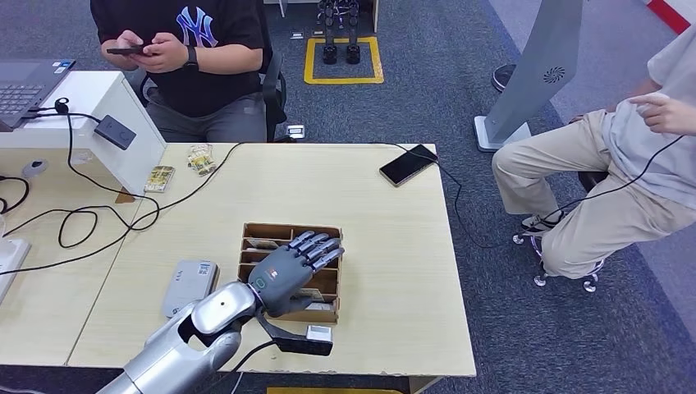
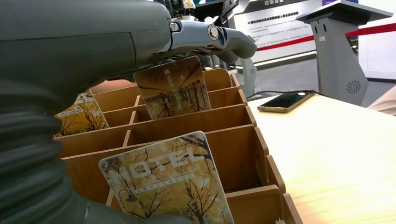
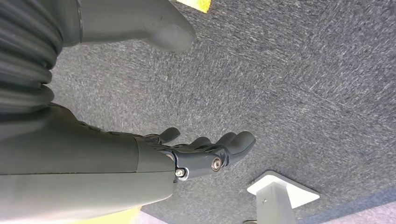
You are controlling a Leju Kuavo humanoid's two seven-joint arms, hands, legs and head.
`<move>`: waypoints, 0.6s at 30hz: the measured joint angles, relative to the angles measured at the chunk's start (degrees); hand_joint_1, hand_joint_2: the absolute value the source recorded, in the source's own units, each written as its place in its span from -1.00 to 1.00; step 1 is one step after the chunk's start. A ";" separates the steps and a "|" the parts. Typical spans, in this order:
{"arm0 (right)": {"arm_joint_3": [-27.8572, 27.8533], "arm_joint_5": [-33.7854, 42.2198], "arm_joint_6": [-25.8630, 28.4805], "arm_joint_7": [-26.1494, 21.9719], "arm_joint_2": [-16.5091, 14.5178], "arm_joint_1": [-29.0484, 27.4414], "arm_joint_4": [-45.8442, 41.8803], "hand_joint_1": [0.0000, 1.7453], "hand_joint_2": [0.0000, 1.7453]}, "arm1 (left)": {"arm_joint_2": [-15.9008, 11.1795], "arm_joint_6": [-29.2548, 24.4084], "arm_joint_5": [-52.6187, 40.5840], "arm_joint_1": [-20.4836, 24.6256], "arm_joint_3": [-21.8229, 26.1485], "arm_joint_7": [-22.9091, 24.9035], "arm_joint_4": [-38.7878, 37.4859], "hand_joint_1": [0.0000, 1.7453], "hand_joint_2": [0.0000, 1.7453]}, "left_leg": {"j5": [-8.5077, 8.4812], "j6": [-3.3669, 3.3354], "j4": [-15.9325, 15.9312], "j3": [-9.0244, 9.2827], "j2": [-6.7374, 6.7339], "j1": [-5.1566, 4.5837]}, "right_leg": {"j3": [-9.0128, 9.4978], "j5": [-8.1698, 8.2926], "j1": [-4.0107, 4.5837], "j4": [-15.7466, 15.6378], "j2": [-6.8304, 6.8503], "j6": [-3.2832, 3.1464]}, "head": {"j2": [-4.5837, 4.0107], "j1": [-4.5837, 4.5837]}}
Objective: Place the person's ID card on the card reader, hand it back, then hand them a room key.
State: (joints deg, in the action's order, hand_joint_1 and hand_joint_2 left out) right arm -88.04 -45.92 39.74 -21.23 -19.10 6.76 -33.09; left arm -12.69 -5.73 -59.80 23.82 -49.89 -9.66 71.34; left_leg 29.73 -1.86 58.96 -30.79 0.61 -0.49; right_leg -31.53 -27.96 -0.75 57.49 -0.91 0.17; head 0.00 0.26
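Reader [image 1: 190, 286] lies flat on the tabletop [image 1: 394, 271], left of the wooden card box [image 1: 289, 271]. Left hand [image 1: 294, 271] hovers over the box, fingers straight and slightly spread, holding nothing. Hotel key cards [image 2: 173, 87] stand upright in the slots. Phone [image 1: 408, 164] at far edge. Right hand [image 3: 205, 151] hangs over carpet, fingers loosely apart, empty.

Office or demo hall w/ mock hotel desk: grey carpet [image 1: 435, 74], wood desk [image 1: 394, 246], laptop [image 1: 25, 86] far left, kiosk stand [image 1: 538, 74] far right, hotel key cards [image 2: 168, 184].
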 joint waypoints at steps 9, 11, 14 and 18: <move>0.00 -0.09 0.00 -0.08 0.00 0.00 0.00 -1.00 1.00 | 0.01 -0.30 -0.01 -0.01 -0.03 0.06 -0.04 -1.00 1.00 | 0.00 0.00 0.00 -0.01 0.00 0.00 | -0.01 -0.01 0.00 0.00 0.00 0.00 | 0.00 0.00; 0.00 -0.09 0.00 -0.08 0.00 0.00 0.00 -1.00 1.00 | 0.01 -0.31 -0.02 -0.01 -0.03 0.06 -0.04 -1.00 1.00 | 0.00 0.00 0.00 0.00 0.00 0.00 | -0.01 0.00 0.00 0.00 0.00 0.00 | 0.00 0.00; 0.00 -0.10 0.00 -0.09 -0.01 0.00 0.00 -1.00 1.00 | 0.03 -0.69 -0.13 -0.06 -0.03 0.16 -0.04 -1.00 1.00 | 0.00 0.00 0.00 0.00 0.00 0.00 | -0.01 0.00 0.00 0.00 0.00 0.00 | 0.00 0.00; 0.01 -0.29 0.00 -0.34 -0.06 0.00 0.03 -1.00 1.00 | 0.71 -6.73 -1.14 -1.59 -0.03 1.26 0.02 -1.00 1.00 | 0.00 0.00 0.00 -0.01 -0.01 0.00 | -0.02 -0.01 0.00 0.00 -0.01 0.00 | 0.00 0.00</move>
State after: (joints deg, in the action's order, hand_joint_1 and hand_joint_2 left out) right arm -88.03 -46.21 39.74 -21.57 -19.16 6.76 -33.06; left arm -11.98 -12.46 -60.94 22.23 -49.92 -8.40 71.35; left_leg 29.73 -1.86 58.96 -30.80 0.61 -0.49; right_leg -31.54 -27.97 -0.75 57.49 -0.92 0.17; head 0.00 0.26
